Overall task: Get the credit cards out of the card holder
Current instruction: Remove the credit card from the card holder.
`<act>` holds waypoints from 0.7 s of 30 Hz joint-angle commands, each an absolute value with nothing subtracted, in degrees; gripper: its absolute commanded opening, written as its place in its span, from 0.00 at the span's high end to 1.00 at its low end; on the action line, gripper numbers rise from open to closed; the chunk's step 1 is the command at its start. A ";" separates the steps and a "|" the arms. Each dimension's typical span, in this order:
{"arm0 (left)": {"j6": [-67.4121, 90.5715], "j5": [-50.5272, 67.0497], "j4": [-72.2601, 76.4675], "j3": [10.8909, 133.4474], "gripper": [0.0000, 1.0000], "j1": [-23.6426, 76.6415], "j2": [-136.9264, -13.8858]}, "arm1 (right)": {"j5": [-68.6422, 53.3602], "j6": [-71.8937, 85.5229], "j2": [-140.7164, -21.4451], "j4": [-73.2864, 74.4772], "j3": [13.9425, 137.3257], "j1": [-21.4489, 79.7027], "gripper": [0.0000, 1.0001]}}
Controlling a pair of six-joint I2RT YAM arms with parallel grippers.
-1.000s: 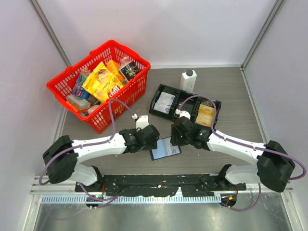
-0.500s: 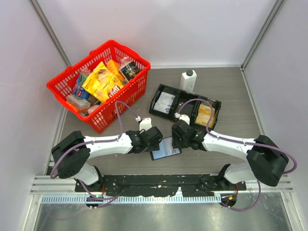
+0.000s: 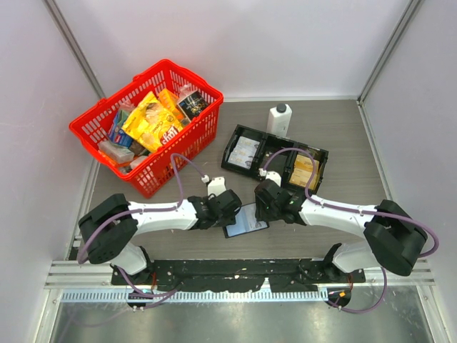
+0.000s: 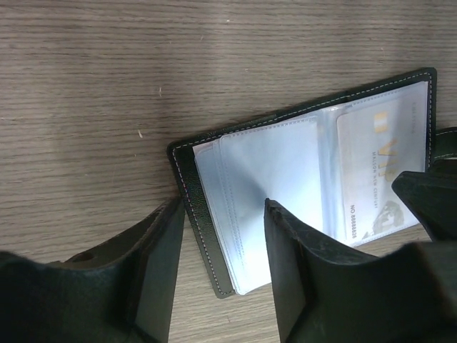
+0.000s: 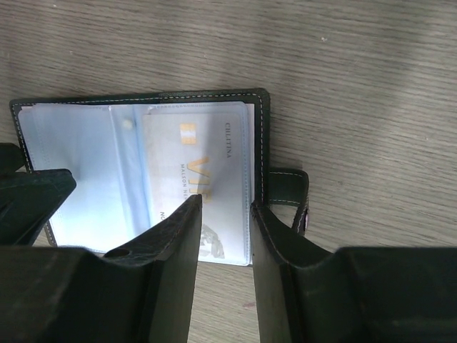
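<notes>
Now my left claw (image 4: 223, 214) is narrowing astride the edge of the small black bifold card holder (image 3: 245, 220), open on the wooden table (image 3: 335, 143); my right claw (image 5: 225, 211), part-open, is straddling its pale, still-sleeved credit card (image 5: 207, 161).

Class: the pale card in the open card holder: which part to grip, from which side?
Probably the long edge of the credit card nearest the snap tab, coming from above on that side. It lies flat under a clear sleeve in the card holder, so only an edge can be pinched; where the sleeve opens is unclear.
</notes>
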State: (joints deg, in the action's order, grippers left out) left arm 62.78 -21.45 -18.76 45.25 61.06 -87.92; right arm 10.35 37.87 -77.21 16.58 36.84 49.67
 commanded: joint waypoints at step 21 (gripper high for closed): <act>65.83 -21.36 -16.08 42.89 0.59 63.37 -88.33 | 5.10 38.41 -71.28 10.99 35.25 50.10 0.80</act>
State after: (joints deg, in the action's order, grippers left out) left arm 64.29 -22.52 -16.86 44.16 62.37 -87.90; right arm 7.73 37.69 -74.02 16.03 35.29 49.67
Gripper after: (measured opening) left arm 0.408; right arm 0.208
